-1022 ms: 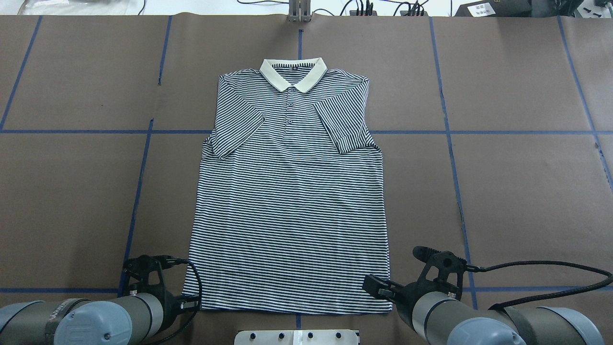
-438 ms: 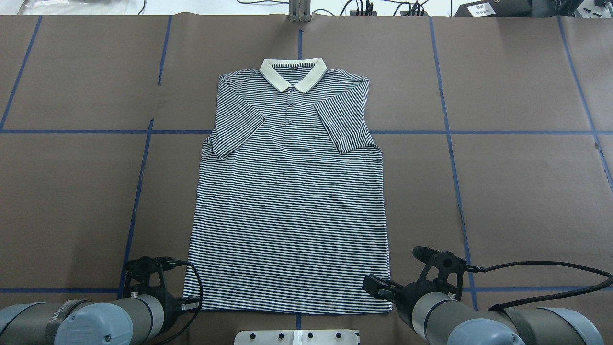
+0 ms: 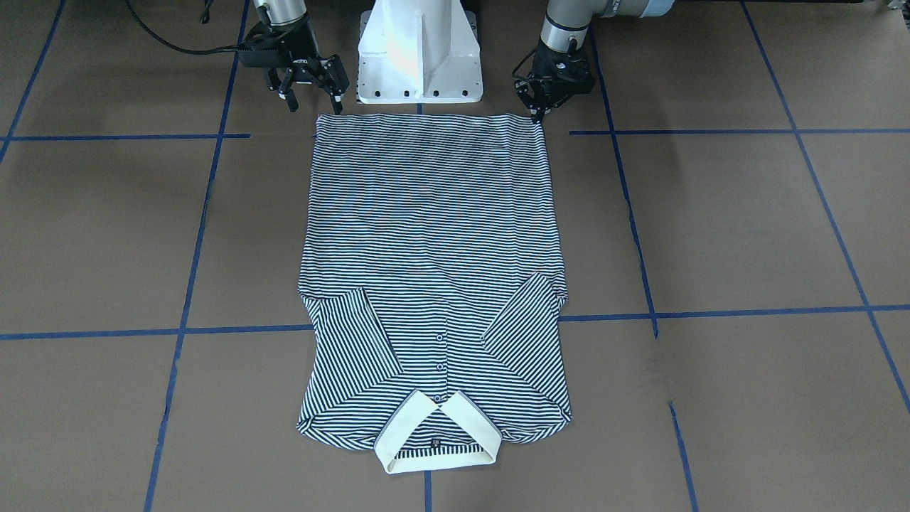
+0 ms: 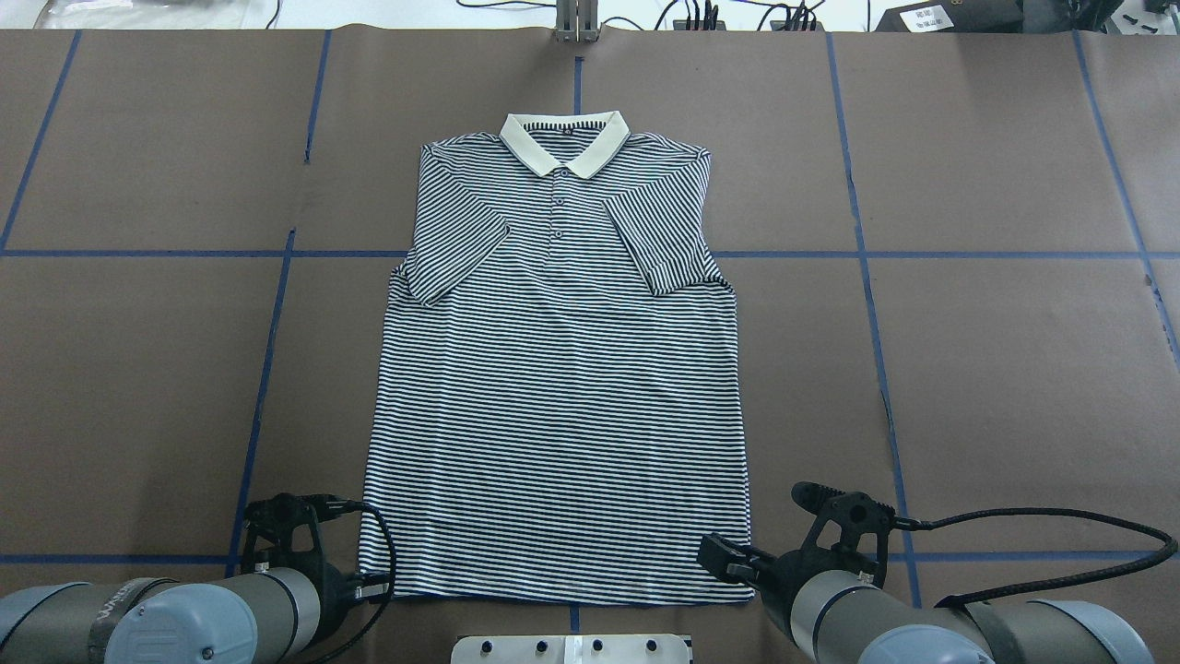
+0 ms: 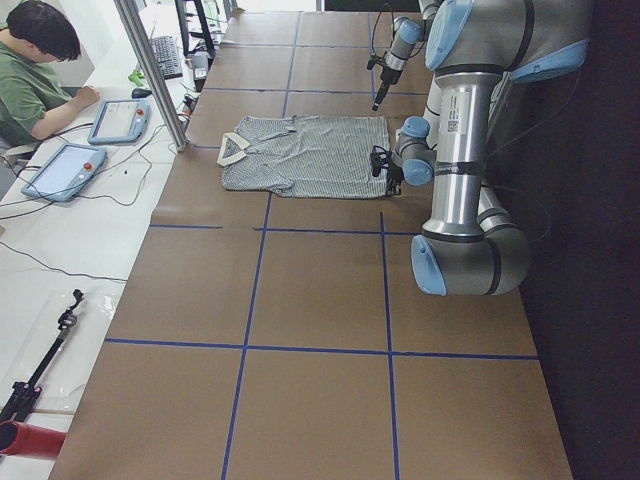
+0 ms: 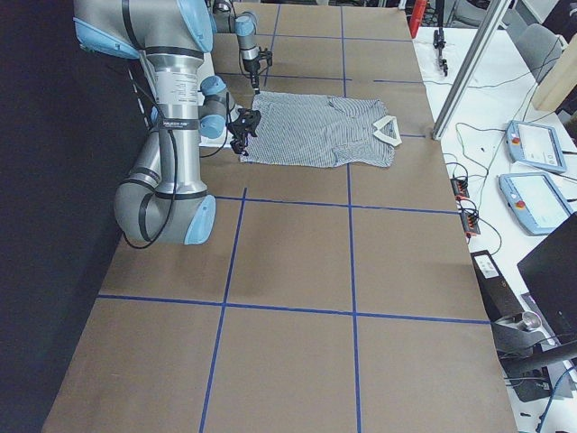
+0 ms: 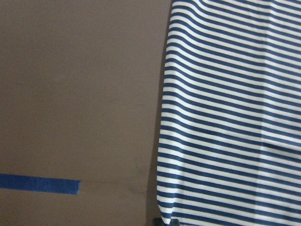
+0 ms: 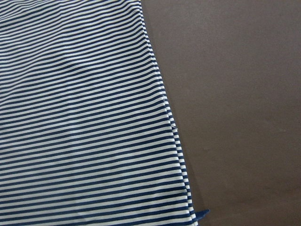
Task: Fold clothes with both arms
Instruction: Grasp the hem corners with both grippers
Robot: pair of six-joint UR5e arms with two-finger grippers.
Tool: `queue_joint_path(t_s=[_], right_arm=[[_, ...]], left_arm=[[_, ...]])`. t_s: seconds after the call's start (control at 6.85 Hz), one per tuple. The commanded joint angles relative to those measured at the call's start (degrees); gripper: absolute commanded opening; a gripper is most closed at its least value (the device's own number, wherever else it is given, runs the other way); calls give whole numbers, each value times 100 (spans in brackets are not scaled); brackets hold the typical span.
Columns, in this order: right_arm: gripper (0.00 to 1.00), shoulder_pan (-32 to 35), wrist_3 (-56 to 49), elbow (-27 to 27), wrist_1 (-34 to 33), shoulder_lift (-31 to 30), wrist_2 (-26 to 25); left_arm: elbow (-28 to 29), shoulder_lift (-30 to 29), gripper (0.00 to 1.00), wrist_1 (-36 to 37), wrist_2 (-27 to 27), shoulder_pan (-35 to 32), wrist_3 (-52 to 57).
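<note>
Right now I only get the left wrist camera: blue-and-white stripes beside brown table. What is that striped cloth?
Observer: It's a polo shirt lying flat, front up, with its cream collar at the end farthest from your camera.
Operator: Has any of it been folded?
Observer: Yes, both short sleeves lie folded inward over the chest.
Operator: Where is the other arm?
Observer: The right gripper is by the opposite hem corner, its jaws open.
</note>
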Motion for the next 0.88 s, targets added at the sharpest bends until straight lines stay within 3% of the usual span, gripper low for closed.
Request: queue_joint_path(t_s=[0.0, 0.29, 0.58, 0.73], right_arm=[[86, -242, 5, -218, -48, 9, -324], [59, -409, 197, -456, -75, 70, -316], [56, -489, 207, -622, -75, 88, -325], [49, -489, 207, -615, -75, 88, -324]], left_arm=[[-9, -28, 0, 0, -16, 1, 0], [-27, -46, 0, 0, -25, 1, 0], [-27, -55, 0, -9, -25, 1, 0], [-27, -55, 0, -17, -34, 1, 0]])
